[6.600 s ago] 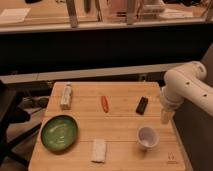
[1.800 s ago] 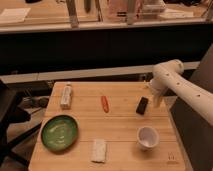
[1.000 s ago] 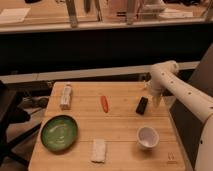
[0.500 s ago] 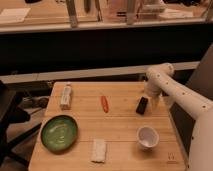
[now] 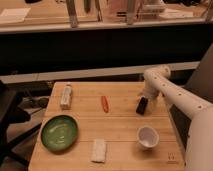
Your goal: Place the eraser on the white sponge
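This looks like a robotics lab or test room rather than a home: a white robot arm (image 5: 175, 95) reaches in over the right edge of a small wooden surface (image 5: 120, 125), its pincer (image 5: 146, 100) down at the black eraser (image 5: 142, 106) near that edge, jaws spread. Unrelated items lie singly across the surface: a green plate (image 5: 59, 132), a white cup (image 5: 148, 136), a white sponge (image 5: 99, 150), an orange-red stick (image 5: 104, 103) and a whitish packet (image 5: 65, 96). Behind the surface runs a long pale bench (image 5: 45, 22) carrying a sheet of paper (image 5: 12, 14) and metal stand legs (image 5: 73, 15).
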`<action>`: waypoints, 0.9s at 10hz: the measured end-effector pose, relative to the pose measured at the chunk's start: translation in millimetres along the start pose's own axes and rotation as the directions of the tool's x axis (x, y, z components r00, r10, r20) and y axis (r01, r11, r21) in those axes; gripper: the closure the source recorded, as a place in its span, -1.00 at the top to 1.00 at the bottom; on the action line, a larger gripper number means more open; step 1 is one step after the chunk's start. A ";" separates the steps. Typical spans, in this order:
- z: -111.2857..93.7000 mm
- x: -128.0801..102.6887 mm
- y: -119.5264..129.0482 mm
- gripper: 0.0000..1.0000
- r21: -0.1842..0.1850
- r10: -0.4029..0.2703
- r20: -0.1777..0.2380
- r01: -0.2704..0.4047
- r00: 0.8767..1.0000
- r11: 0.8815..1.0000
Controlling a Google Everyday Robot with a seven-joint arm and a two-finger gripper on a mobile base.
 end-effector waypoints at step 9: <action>15.4 -10.9 -1.5 0.20 -0.014 -0.025 0.001 0.025 1.000 1.000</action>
